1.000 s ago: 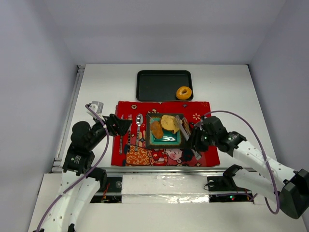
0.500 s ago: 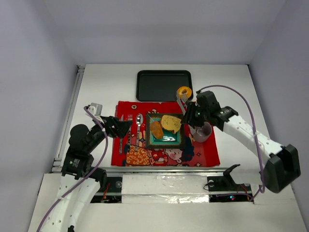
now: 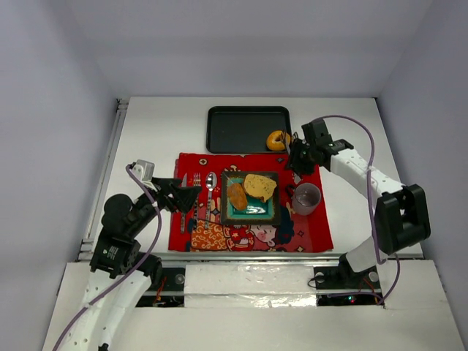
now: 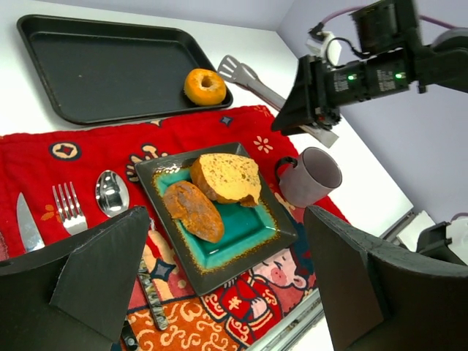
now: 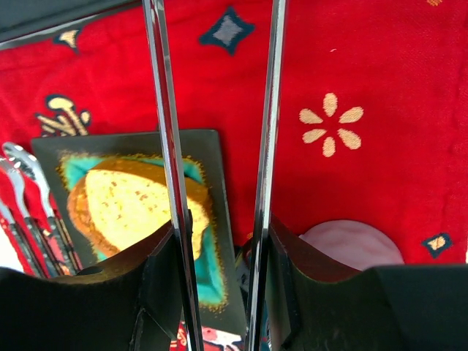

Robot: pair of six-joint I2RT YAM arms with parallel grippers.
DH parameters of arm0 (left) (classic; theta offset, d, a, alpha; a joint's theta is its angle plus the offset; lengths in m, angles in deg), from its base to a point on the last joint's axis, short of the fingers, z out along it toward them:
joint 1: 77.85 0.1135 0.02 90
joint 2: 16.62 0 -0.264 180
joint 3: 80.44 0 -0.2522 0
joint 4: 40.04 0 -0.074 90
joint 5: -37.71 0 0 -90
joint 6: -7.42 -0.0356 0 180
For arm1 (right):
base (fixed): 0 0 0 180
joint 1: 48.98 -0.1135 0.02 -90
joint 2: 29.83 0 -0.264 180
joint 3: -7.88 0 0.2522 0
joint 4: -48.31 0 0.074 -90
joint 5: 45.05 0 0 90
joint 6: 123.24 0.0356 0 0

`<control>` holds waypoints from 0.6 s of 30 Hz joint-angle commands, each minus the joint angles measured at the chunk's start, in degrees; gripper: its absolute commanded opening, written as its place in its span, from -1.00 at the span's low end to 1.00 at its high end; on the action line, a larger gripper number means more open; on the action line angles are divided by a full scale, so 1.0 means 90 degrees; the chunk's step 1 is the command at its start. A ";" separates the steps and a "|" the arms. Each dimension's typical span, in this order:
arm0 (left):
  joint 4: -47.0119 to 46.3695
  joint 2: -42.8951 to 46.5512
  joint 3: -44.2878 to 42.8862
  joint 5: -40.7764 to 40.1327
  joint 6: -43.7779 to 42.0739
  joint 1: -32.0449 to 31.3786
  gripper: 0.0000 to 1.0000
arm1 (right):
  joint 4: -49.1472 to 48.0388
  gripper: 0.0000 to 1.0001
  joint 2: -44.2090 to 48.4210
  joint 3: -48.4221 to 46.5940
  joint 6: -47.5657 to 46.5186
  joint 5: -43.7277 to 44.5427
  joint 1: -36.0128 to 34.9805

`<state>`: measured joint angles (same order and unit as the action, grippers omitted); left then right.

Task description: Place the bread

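Up at the mat's [image 3: 219, 235] far right corner, the right gripper [image 3: 295, 159] clamps a pair of metal tongs [image 5: 164, 131]. Its fingers [image 5: 157, 296] press on the outsides of the two arms, which stay apart, with red cloth showing between them. The tongs reach on past the gripper toward the tray [image 3: 241, 128]. Their flat end lies just beside the bun [image 3: 277, 140], though whether it touches the bun I cannot tell. The bun sits in the tray's near right corner, just ahead of this gripper.

To the gripper's left and nearer the bases is the plate [image 3: 252, 210], square and teal with a dark rim. It holds the other two pieces: the toast [image 3: 259, 186] on the side nearer the gripper, and the chunk [image 3: 238, 196] touching the toast's far side. The mug [image 3: 306, 198] stands upright on the mat just behind the gripper, beside the plate's right edge.

Over the mat's left part, the left gripper [image 3: 191, 194] hangs with its fingers [image 4: 95, 281] spread wide and nothing between them. The knife [image 4: 25, 223], fork [image 4: 69, 205] and spoon [image 4: 111, 194] lie side by side just below and ahead of it. The plate is a little farther ahead, and the tray and bun are well beyond.
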<state>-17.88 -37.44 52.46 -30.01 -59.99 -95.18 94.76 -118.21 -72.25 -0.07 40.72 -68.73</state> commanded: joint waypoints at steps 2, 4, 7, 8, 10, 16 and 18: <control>-0.0289 0.0125 0.0033 -0.0054 0.0000 -0.0107 0.70 | -0.0116 -0.07 -0.0091 -0.0282 -0.0160 0.0119 0.0134; -0.0299 0.0135 0.0033 -0.0064 0.0000 -0.0165 0.70 | -0.0145 -0.07 -0.0170 -0.0292 -0.0170 0.0050 0.0134; -0.0289 0.0145 0.0023 -0.0073 -0.0010 -0.0224 0.71 | -0.0194 -0.07 -0.0326 -0.0331 -0.0160 -0.0018 0.0134; -0.0289 0.0145 0.0023 -0.0074 -0.0010 -0.0224 0.71 | -0.0204 -0.07 -0.0365 -0.0369 -0.0141 0.0001 0.0134; -0.0289 0.0155 0.0033 -0.0083 -0.0010 -0.0224 0.70 | -0.0233 -0.07 -0.0473 -0.0389 -0.0121 0.0040 0.0134; -0.0289 0.0155 0.0033 -0.0103 -0.0010 -0.0224 0.70 | -0.0302 -0.07 -0.0765 -0.0497 -0.0101 0.0089 0.0134; -0.0289 0.0136 0.0033 -0.0103 0.0000 -0.0224 0.71 | -0.0331 -0.08 -0.0844 -0.0526 -0.0092 0.0070 0.0134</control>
<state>-17.90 -36.67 52.46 -30.53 -59.99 -96.93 94.54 -125.03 -73.98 -0.47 40.70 -67.75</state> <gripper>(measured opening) 0.850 0.466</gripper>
